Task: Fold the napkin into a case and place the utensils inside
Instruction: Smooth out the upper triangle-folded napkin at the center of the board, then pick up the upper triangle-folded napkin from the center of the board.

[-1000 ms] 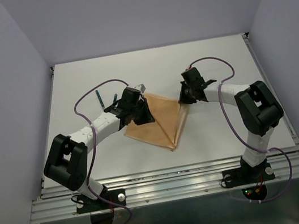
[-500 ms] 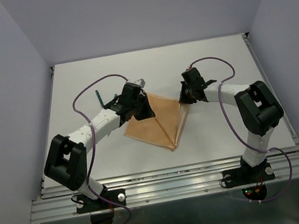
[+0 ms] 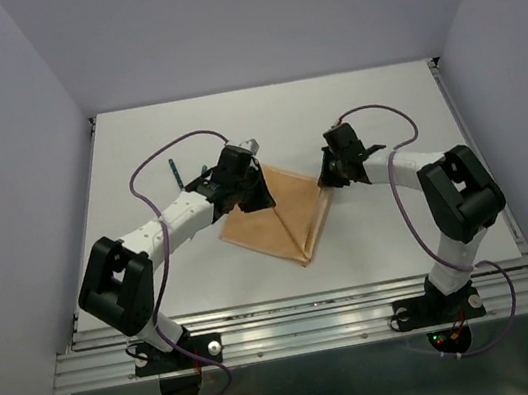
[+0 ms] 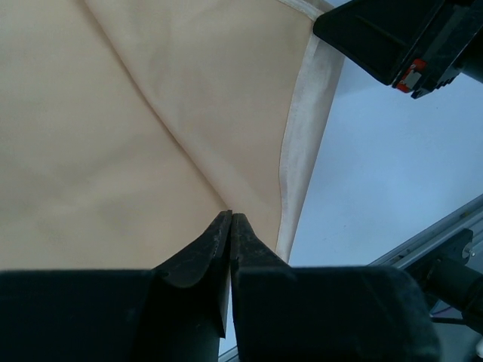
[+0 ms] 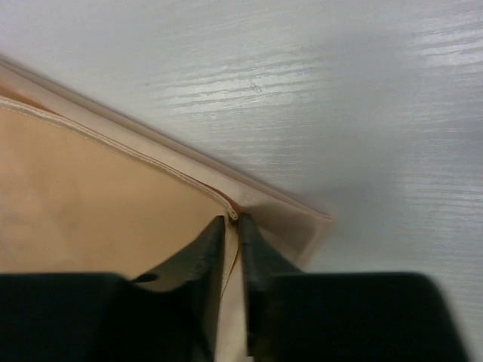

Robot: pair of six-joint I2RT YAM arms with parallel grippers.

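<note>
Mid-fold: left gripper (image 4: 229,220) shut and empty above the napkin; right gripper (image 5: 231,219), jaws nearly together, pinches napkin (image 3: 283,217) edge; release evenly so layers stay aligned.

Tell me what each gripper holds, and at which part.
The left gripper holds nothing; the right gripper pinches the napkin at its hemmed corner, jaws nearly closed.

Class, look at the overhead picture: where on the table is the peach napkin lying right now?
The napkin lies folded near the table's middle, with the left gripper above its middle and the right gripper at its far-right corner, its point toward the arm bases.
</note>
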